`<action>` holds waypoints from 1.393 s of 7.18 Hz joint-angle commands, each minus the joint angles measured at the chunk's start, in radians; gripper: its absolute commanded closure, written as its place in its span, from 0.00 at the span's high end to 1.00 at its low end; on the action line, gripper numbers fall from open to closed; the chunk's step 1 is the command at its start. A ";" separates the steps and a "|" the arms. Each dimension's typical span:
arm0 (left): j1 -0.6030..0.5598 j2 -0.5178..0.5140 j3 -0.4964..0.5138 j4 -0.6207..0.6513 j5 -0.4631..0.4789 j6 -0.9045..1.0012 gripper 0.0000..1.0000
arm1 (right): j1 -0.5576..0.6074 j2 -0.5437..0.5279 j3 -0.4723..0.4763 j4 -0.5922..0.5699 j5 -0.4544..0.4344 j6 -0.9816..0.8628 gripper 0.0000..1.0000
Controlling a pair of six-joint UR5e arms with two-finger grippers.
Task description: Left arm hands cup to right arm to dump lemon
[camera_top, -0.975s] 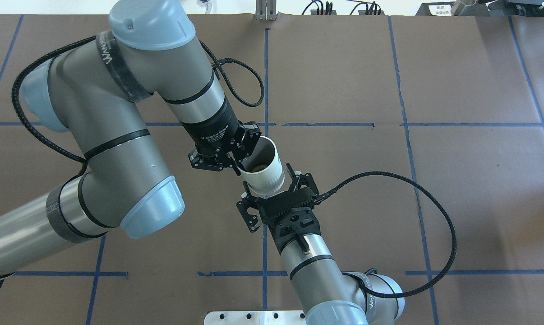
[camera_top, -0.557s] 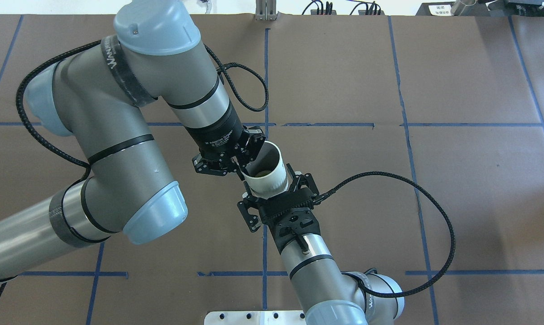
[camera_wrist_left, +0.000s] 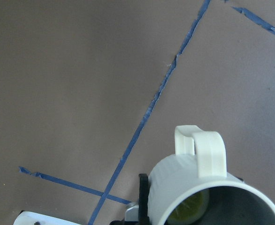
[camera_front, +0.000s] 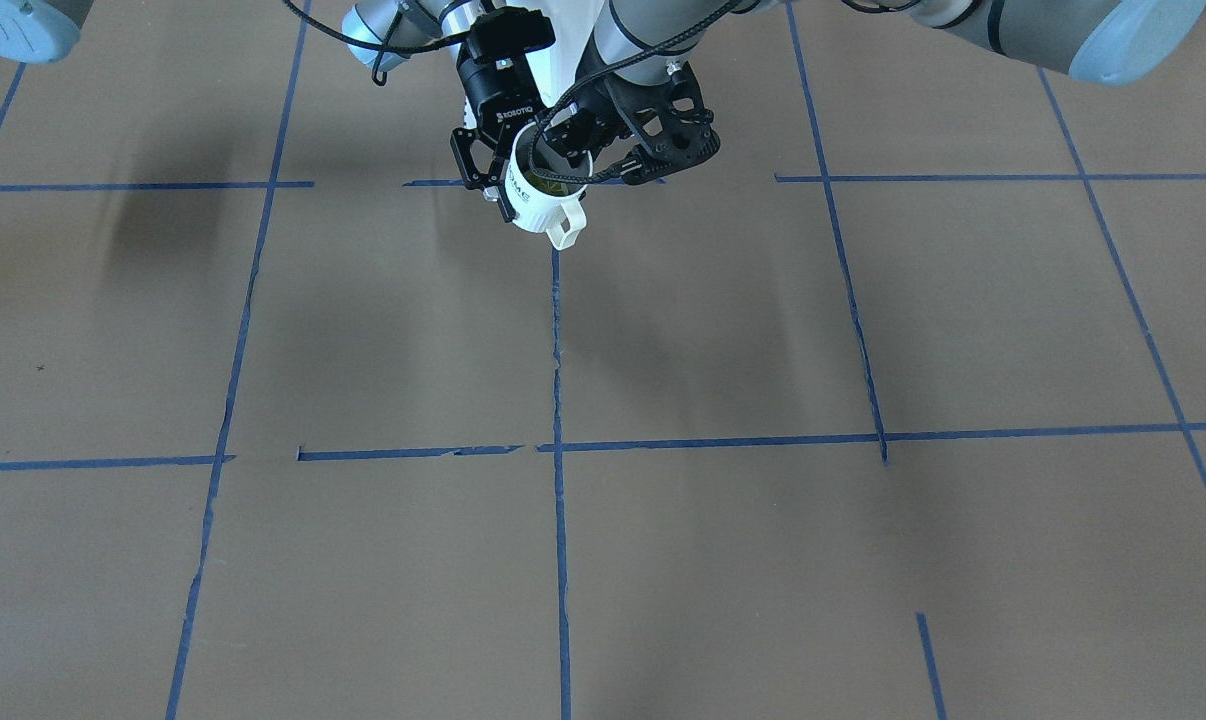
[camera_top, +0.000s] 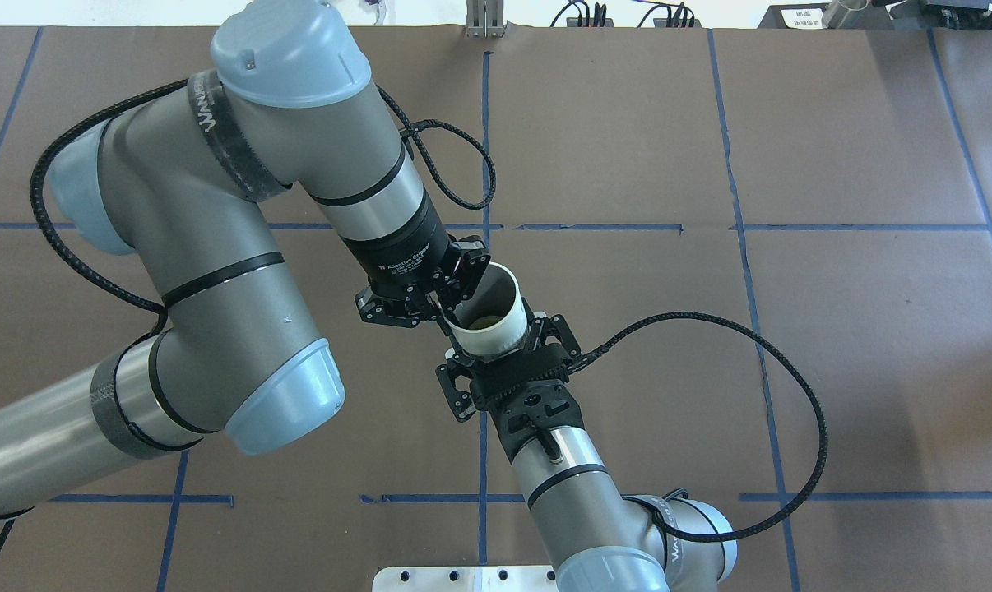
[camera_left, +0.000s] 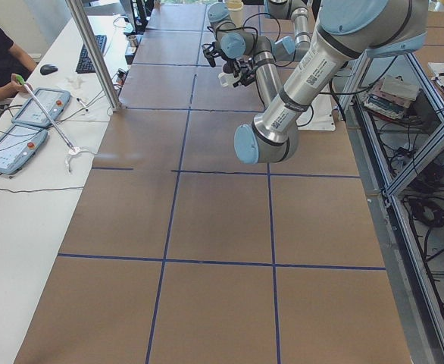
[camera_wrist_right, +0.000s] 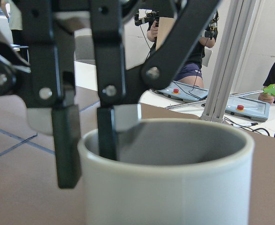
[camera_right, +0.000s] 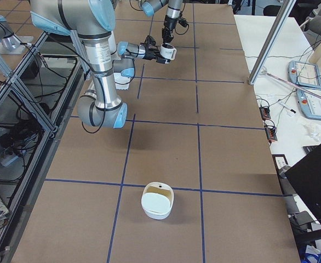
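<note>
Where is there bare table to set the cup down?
Bare: taped squares beyond the cup and right of the right arm. Crowded: around the cup, where left gripper and right gripper meet; a white bowl occupies a right-end square.

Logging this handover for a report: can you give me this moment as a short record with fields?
cup: held in the air over the table, mouth up
lemon: inside the cup
left gripper: shut on the cup's rim, one finger inside
right gripper: open, fingers either side of the cup's lower wall
handle: faces away from the robot
handover: not yet done
white container: on the table, toward the robot's right
</note>
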 commanded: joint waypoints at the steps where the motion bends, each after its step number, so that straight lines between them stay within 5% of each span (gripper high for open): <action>1: 0.000 0.003 -0.044 -0.002 0.000 0.001 1.00 | -0.004 -0.008 -0.002 0.003 0.001 -0.011 0.34; 3: -0.015 0.012 -0.119 0.001 0.007 0.001 1.00 | -0.021 -0.031 0.010 0.023 -0.002 -0.006 0.34; 4: -0.039 0.014 -0.129 0.001 0.007 0.001 1.00 | -0.016 -0.103 0.042 0.142 -0.033 -0.002 0.34; 8: -0.070 0.040 -0.133 0.001 0.012 0.010 1.00 | -0.004 -0.602 0.040 1.055 -0.111 0.003 0.24; 10: -0.081 0.054 -0.136 0.001 0.012 0.010 1.00 | -0.007 -0.718 0.011 1.341 -0.220 0.065 0.19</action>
